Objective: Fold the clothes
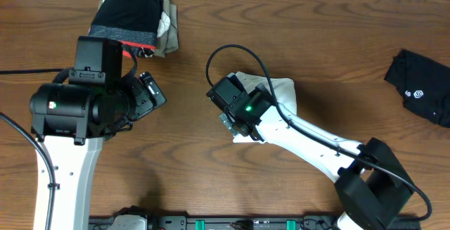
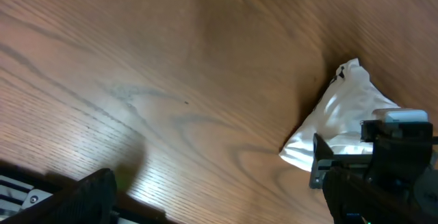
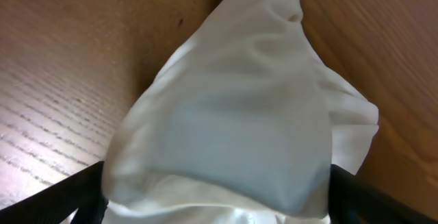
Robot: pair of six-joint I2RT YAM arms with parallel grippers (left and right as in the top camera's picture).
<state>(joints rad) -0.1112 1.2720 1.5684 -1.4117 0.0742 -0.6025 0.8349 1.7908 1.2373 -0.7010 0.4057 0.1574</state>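
Crumpled, the white shirt (image 3: 233, 114) fills the right wrist view, lying near mid-table (image 1: 316, 33) between the fingers of the right pincer (image 3: 219, 207), which stand spread wide on either side of it. One black garment (image 1: 422, 89) at the right edge bears a small white logo, too small to read. One dark-topped stack (image 1: 133, 19) lies at the far edge. The left pincer (image 1: 153, 93) gapes wide and empty over bare wood.

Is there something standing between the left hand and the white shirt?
No object lies on the table between the left hand and the shirt. But the right hand is over the side of the shirt that faces the left hand, with cloth between its open fingers.
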